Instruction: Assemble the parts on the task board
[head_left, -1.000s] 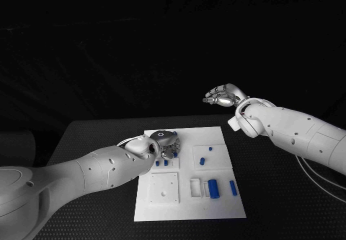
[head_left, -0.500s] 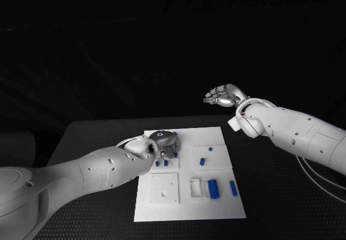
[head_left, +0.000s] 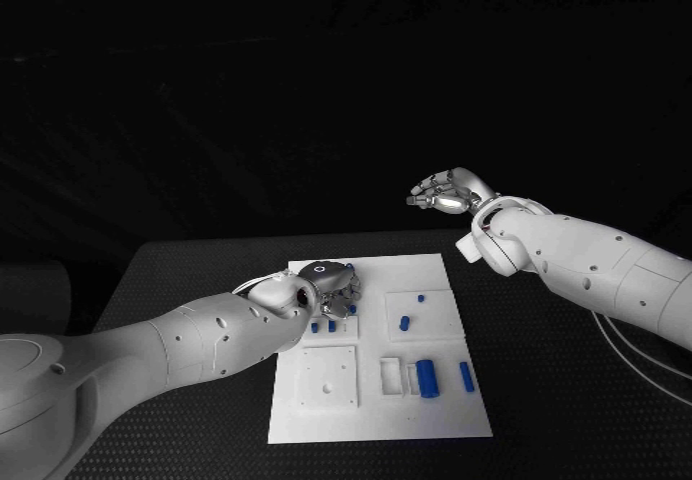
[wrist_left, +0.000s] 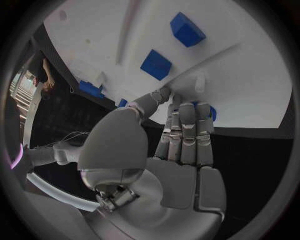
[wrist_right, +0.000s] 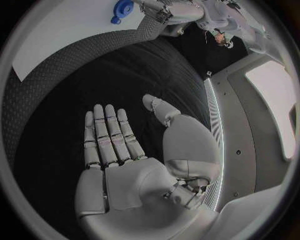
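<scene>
The white task board (head_left: 378, 418) lies in the middle of the black table. My left hand (head_left: 323, 287) hovers low over its far left corner, fingers bent toward the thumb and close together (wrist_left: 186, 131). A blue part (wrist_left: 212, 113) peeks out from behind the fingertips, and nothing shows between thumb and fingers. Two blue parts (wrist_left: 156, 64) stand on the board (wrist_left: 250, 75) just this side of the hand. My right hand (head_left: 444, 192) is raised high behind the board's far right corner, palm (wrist_right: 125, 155) bare and fingers side by side.
Loose blue parts lie on the board's right half: a thick cylinder (head_left: 427, 378), a slim one (head_left: 466, 375) and smaller ones (head_left: 405, 322) farther back. A white block (head_left: 391, 373) stands beside the cylinder. Black table surrounds the board.
</scene>
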